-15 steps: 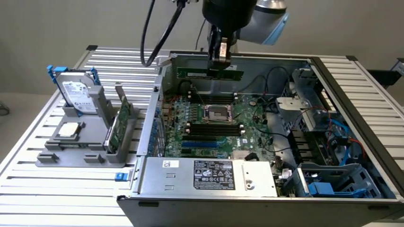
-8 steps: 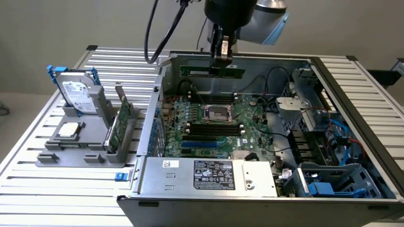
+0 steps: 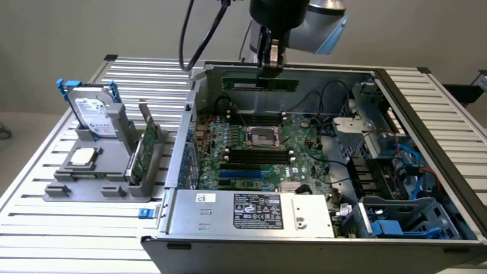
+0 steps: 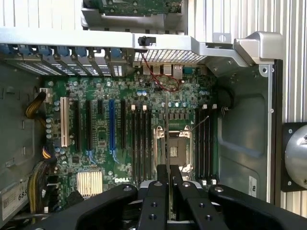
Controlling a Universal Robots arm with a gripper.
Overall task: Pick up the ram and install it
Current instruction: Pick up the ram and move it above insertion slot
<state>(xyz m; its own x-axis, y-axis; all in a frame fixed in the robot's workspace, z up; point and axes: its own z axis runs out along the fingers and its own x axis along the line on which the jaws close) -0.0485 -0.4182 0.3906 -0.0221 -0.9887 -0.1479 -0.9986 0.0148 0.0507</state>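
Note:
The ram (image 3: 259, 85), a narrow green stick, hangs level above the far side of the open computer case, with my gripper (image 3: 268, 73) shut on its upper edge. In the wrist view the ram (image 4: 166, 129) appears edge-on as a thin strip running out from between my gripper's (image 4: 168, 173) black fingers. It lines up over the CPU socket (image 4: 178, 149) of the green motherboard (image 4: 103, 139). Black memory slots (image 4: 142, 143) lie on one side of the socket, and more slots (image 4: 205, 143) on the other. The ram is well above the board, touching nothing.
On the exterior view's left, a grey holder (image 3: 99, 180) carries a silver hard drive with blue rails (image 3: 95, 111) and a taller green expansion card (image 3: 145, 145). The case's power supply (image 3: 251, 211) sits at the front, drive cages and blue cables (image 3: 403, 165) on the right.

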